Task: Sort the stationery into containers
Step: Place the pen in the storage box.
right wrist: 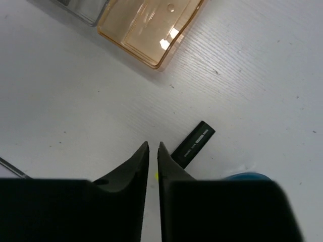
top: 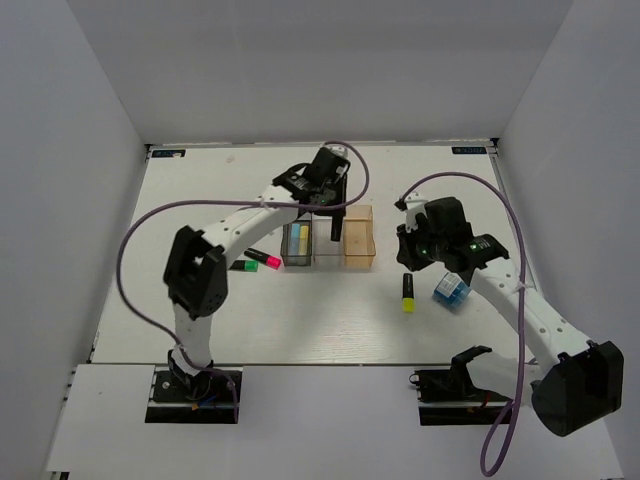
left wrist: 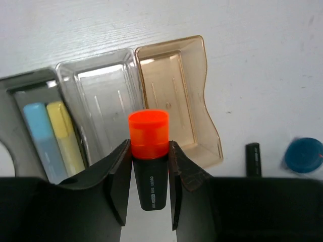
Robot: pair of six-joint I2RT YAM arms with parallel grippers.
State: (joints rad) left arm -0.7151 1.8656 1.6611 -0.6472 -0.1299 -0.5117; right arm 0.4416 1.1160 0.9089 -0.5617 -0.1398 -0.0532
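Left claw [left wrist: 149, 146] is gripping an orange-capped highlighter [left wrist: 148, 128] mid-frame near the clear bin [left wrist: 101, 75], right claw [right wrist: 153, 146] is hanging almost shut and empty.

— We see glossy, see-through plastic on the clear bin [left wrist: 106, 101], orange bin [left wrist: 207, 126] and grey bin [left wrist: 15, 91].
— Agreed. We read the table [left wrist: 262, 65] as matt white, finely wood-grained. The highlighter [left wrist: 150, 176] looks matt black plastic, its cap [left wrist: 148, 131] glossy; the fingers [left wrist: 118, 176] matt black.
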